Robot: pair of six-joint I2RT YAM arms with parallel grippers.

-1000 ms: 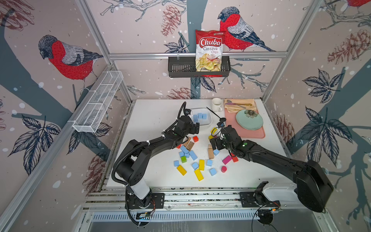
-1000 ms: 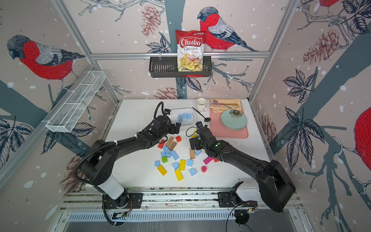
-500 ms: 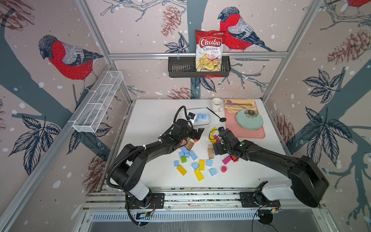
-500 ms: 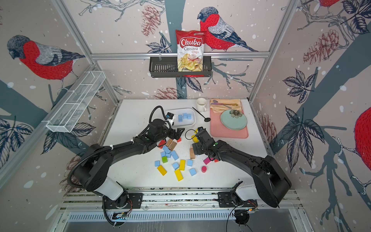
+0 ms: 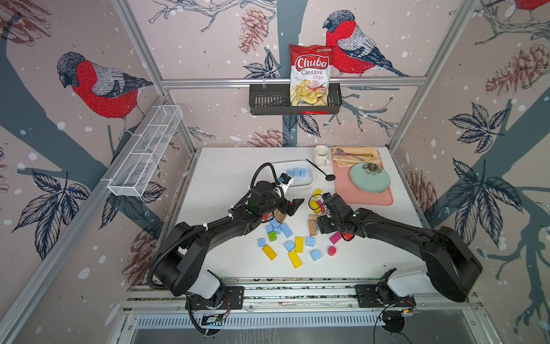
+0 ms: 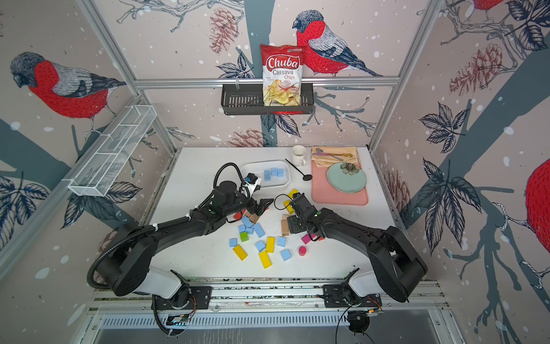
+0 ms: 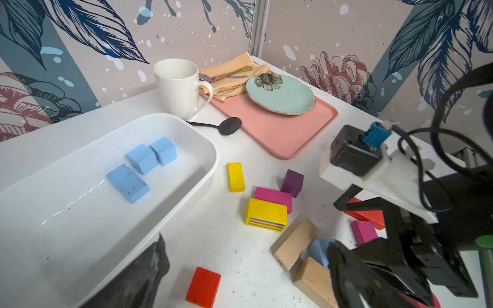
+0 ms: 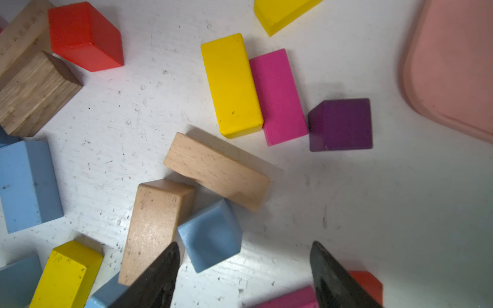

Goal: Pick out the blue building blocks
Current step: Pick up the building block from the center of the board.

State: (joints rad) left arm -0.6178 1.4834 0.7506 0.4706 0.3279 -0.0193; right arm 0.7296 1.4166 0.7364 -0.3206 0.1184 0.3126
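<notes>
Right end effector (image 8: 245, 244) brackets a matte sky-blue cube (image 8: 210, 234), jaws apart.

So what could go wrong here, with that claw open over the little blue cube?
The blue cube lies off-centre under the open right claw, tight against two wooden blocks. One fingertip hangs over a wooden block, so it may land on it or pinch it along with the cube. Squeezed off-centre, the cube could twist and slip out. The left claw is open close by, so the arms might bump.
</notes>
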